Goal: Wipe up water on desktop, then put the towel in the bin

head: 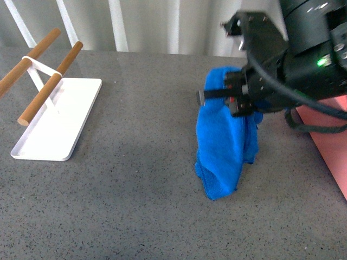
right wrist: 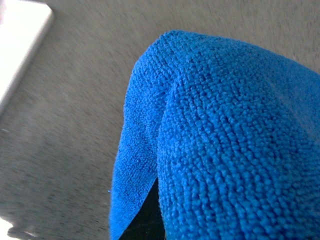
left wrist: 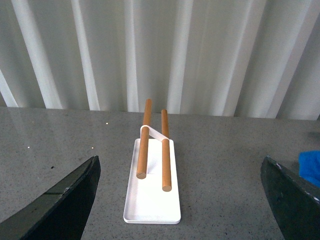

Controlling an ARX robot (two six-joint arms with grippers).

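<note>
The blue fluffy towel [head: 225, 146] hangs in thick folds from my right gripper [head: 230, 97], which is shut on its top; its lower end reaches the speckled grey desktop [head: 135, 173] or just above it. In the right wrist view the towel [right wrist: 230, 140] fills most of the picture and hides the fingers. The salmon-pink bin [head: 332, 141] shows at the right edge, just right of the gripper. My left gripper [left wrist: 185, 200] is open, its dark fingers [left wrist: 60, 205] wide apart over the bare desktop [left wrist: 220, 190]. A corner of the towel [left wrist: 311, 167] shows at that view's edge.
A flat white tray [head: 81, 108] with two wooden bars [head: 49, 84] sits at the left of the desktop; it lies ahead of the left gripper as the tray [left wrist: 152, 210]. White corrugated panels [head: 135, 24] close off the far side.
</note>
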